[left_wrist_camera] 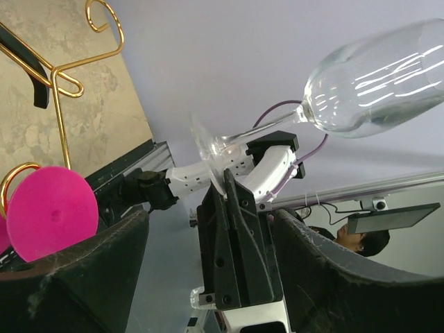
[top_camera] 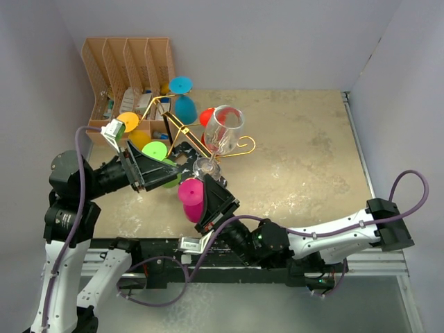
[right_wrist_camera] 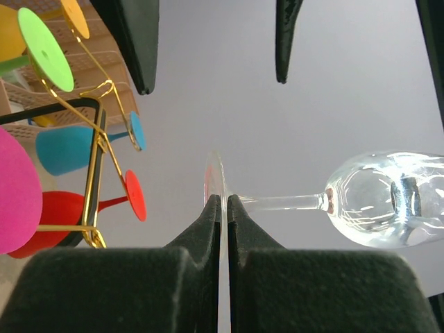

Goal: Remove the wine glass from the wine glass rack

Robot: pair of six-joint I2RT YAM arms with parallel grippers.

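One clear wine glass (top_camera: 225, 126), foot pinched in right gripper (right_wrist_camera: 224, 202); left gripper (left_wrist_camera: 208, 232) spread.

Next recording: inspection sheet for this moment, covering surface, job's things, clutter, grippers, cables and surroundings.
Surface: mottled beige table, no spills seen.
Job's things: clear wine glass tilted in the air, held by its foot; gold rack carries coloured glasses.
Clutter: brown file organiser at the back left, small items inside.
Grippers: right gripper shut on the glass's foot; left gripper open, empty.
Cables: purple cables loop off both arms; no snag seen.
Surroundings: pale walls on three sides; a person beyond the table in the left wrist view.
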